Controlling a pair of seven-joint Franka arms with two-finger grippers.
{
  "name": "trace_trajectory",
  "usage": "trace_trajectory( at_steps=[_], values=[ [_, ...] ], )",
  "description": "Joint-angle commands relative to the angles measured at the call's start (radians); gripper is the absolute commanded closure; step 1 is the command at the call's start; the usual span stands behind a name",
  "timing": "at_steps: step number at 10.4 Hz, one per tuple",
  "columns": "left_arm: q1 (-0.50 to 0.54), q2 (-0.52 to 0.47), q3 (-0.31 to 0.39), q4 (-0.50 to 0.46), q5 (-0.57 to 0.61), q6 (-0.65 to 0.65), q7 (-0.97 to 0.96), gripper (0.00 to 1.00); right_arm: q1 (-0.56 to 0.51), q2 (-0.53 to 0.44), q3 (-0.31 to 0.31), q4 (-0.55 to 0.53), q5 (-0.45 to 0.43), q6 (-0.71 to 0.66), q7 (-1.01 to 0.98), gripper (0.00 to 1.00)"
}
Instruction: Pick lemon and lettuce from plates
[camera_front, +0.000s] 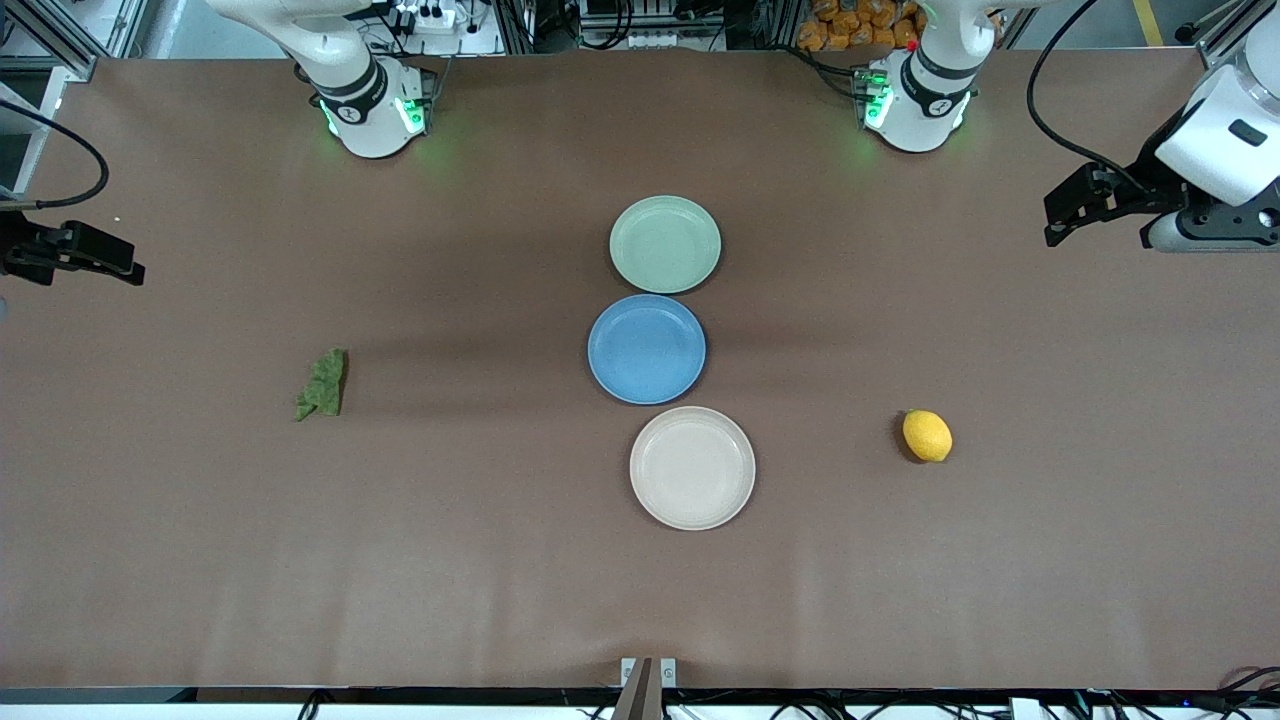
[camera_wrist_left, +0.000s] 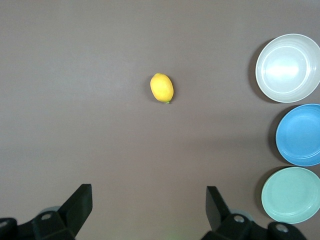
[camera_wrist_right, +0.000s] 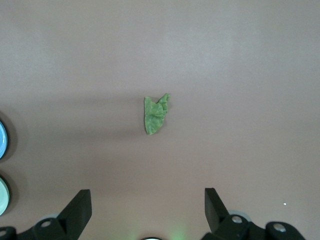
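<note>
Two grippers, both sitting with jaws wide apart and holding nothing. I'm watching the left gripper (camera_front: 1062, 212) hanging over the table edge at the left arm's end, well apart from everything. The right gripper (camera_front: 120, 268) is doing the same at the right arm's end. Both arms are waiting.

I'm seeing a mismatch with the task: neither item is on a plate. The lemon (camera_front: 927, 436) is lying on the bare table (camera_front: 400, 560) toward the left arm's end, roughly level with the beige plate (camera_front: 692, 467). The lettuce (camera_front: 322, 383) is lying flat on the table toward the right arm's end. The green plate (camera_front: 665, 244), blue plate (camera_front: 647, 349) and beige plate are lining up mid-table, none carrying anything.

Risks I'm flagging, as judgement only:
- The lemon is round and could roll or squirt out if the jaws are closing off-centre.
- The lettuce is thin and flat, so the fingers may be scraping the table or closing above it and coming up with nothing.
- If the plan is assuming plate positions, both arms would be reaching for bare plates.
</note>
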Motion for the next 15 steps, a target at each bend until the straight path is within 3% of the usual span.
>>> trace_trajectory(
  at_steps=[1,15],
  values=[
    [0.006,0.005,-0.002,0.009,0.005,-0.017,0.009,0.00,-0.001,0.000,0.003,0.008,0.010,-0.004,0.009,0.00],
    [0.007,0.020,0.011,0.009,0.007,-0.009,0.012,0.00,-0.010,-0.004,0.001,0.000,0.013,-0.008,0.009,0.00]
  ],
)
